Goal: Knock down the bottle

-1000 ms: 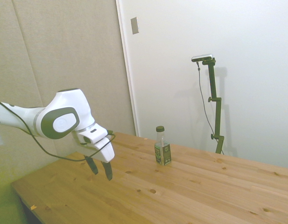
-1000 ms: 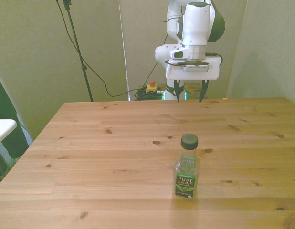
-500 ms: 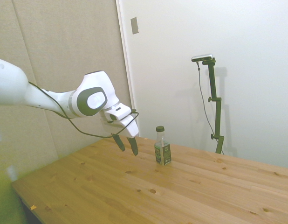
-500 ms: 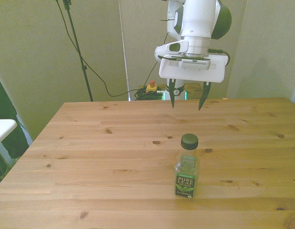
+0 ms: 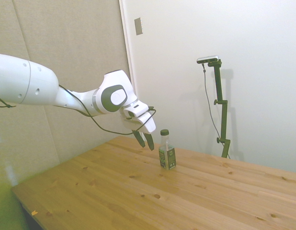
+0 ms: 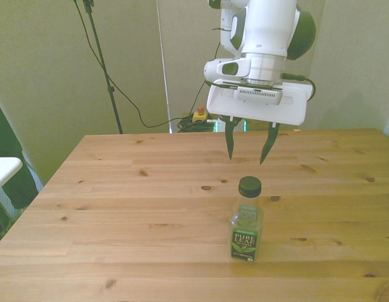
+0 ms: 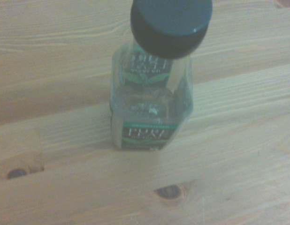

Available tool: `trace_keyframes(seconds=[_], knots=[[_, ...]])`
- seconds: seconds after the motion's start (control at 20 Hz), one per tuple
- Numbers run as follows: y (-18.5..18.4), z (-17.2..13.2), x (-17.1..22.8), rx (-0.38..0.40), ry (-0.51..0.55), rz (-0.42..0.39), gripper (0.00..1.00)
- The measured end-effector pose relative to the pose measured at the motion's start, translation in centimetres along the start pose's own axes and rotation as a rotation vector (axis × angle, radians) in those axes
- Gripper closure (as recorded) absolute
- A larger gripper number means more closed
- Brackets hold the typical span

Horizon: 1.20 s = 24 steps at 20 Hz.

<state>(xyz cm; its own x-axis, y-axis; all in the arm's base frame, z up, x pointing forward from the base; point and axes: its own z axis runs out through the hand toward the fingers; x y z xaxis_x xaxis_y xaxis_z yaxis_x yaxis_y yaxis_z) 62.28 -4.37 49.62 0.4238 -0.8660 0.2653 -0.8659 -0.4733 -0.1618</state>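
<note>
bottle: small clear plastic bottle (image 6: 246, 220) with dark green cap and green-and-white label on the lower half, standing upright.
bottle position: on the light wooden plank tabletop (image 6: 119, 207), toward the near edge in the front view, a bit to the front view's right of centre. In the side view it stands (image 5: 166, 152) toward the tabletop's far side, near the white wall.
wrist view: bottle (image 7: 152, 89) seen from above at an angle, cap nearest the lens, base on the planks, 2 dark knots in the wood nearby. Picture is soft.
gripper: white 2-finger gripper (image 6: 246, 158) with dark fingers, hanging in the air above the tabletop, just behind the bottle and above cap height in the front view. Not touching the bottle.
fingers: spread apart, nothing between them, tips pointing down toward the cap. Side view shows them (image 5: 147, 144) just beside the bottle's neck, tilted, a small gap to the cap.
arm: white jointed arm (image 5: 52, 93) with grey joint covers, black cable looped under the wrist.
background: orange-and-yellow button box (image 6: 199, 114) and coiled cables on a wooden stand behind the tabletop.
</note>
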Motion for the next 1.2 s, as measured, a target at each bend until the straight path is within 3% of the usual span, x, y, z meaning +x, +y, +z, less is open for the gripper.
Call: trace_keyframes(seconds=[0.45,0.85,1.2], knots=[[-3.8,1.9,2.5,0.008,0.042,0.08,1.0],[-7.4,1.8,5.6,0.022,0.091,0.158,1.0],[-11.2,5.9,6.8,0.009,0.138,0.203,1.0]])
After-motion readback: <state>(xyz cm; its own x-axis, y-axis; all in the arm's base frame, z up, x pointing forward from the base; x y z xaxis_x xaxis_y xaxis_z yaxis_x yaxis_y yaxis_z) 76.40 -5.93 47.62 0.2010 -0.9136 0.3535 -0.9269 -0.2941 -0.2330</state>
